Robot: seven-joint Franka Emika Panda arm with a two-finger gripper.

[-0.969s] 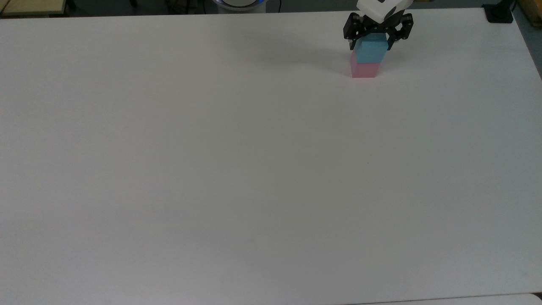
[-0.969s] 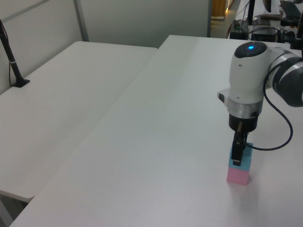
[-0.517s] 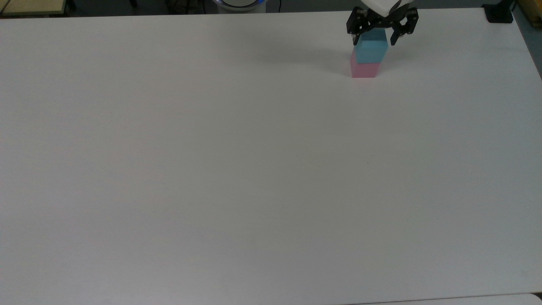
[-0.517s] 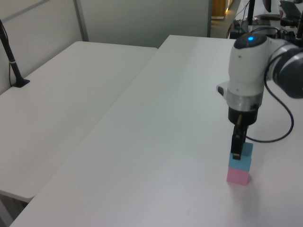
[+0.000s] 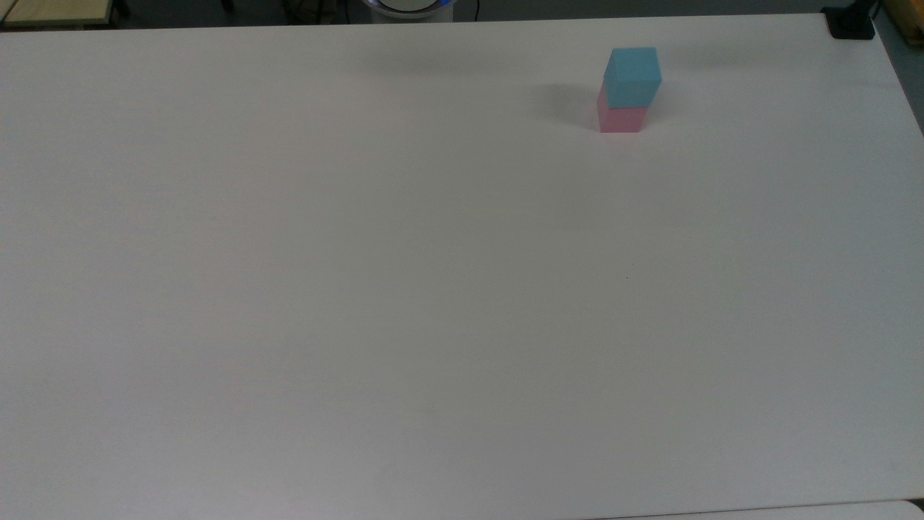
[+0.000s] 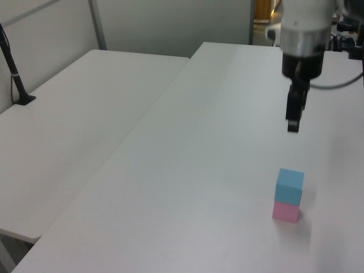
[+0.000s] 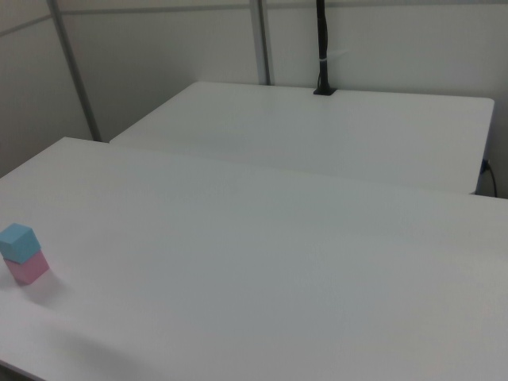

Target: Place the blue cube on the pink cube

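- Up goes the end effector [image 6: 293, 116], lifted well clear of the blue cube [image 5: 632, 77] it straddled a second ago.
- Blue cube sits squarely on the pink cube [image 5: 619, 119], touching, alone on the white counter [image 5: 433, 289].
- Stack stands upright with no support, so the release looks clean.
- End effector holds nothing; edge-on in the left view, I cannot tell its finger spread.
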